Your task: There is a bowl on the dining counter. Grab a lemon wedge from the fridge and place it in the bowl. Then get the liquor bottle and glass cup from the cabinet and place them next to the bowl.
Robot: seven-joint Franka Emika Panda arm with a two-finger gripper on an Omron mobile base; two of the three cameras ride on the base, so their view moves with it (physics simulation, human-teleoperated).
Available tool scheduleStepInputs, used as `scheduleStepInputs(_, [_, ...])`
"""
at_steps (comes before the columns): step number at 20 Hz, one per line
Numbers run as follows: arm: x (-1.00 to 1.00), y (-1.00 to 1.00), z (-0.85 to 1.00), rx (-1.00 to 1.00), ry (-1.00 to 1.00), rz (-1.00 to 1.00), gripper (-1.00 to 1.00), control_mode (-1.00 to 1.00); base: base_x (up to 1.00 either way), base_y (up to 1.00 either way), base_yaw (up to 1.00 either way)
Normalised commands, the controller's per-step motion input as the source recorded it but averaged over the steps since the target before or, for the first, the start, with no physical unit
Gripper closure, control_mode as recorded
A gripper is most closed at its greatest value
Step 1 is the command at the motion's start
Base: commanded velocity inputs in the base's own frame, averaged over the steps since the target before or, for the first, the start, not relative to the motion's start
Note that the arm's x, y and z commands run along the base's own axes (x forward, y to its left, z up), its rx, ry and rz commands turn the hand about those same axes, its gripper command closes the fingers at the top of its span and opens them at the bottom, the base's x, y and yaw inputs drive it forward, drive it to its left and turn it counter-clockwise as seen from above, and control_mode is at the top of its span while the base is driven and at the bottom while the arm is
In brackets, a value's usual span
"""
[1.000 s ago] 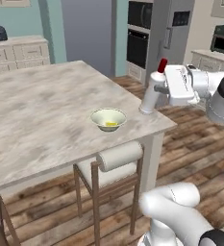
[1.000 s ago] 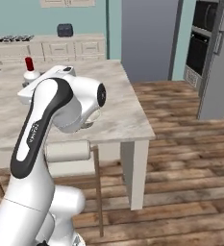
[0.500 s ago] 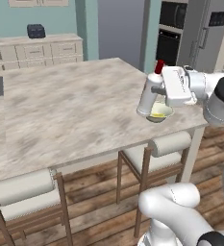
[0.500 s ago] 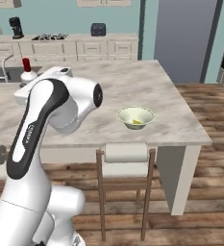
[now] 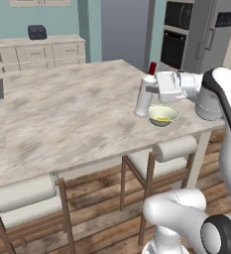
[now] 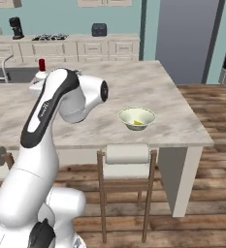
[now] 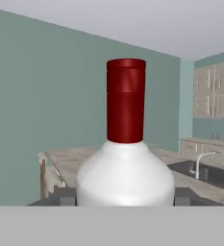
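Observation:
My gripper (image 5: 150,90) is shut on the liquor bottle (image 5: 144,99), a white bottle with a red cap (image 7: 126,101), and holds it upright in front of the dining counter (image 5: 62,114). The bottle hangs well short of the bowl (image 5: 162,115), on its left in the left base view. A yellow lemon wedge (image 5: 161,118) lies inside that pale bowl (image 6: 137,117). In the hand view the bottle (image 7: 125,175) sits between the two fingertips (image 7: 68,196). The grey fridge (image 5: 213,34) stands at the back right. The glass cup is out of view.
Cushioned wooden stools (image 5: 171,149) (image 5: 25,196) are tucked under the counter's near edge. A sink with a faucet (image 6: 3,65) is set in the counter's left end. Black ovens (image 5: 175,34) stand beside the fridge, and drawers with small appliances line the back wall.
The base has driven, so the whole scene has shifted in both base views. The bottle stays in my grip and is still short of the counter.

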Motion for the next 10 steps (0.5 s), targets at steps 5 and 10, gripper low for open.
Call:
scheduleStepInputs(5, [0.44,-0.21,-0.25,-0.09,0.01,-0.01,1.00,-1.00,0.00,0.00,0.00])
scheduleStepInputs(10, [0.18,-0.19,-0.37,-0.08,0.00,-0.05,1.00,-1.00,0.00,0.00,0.00])
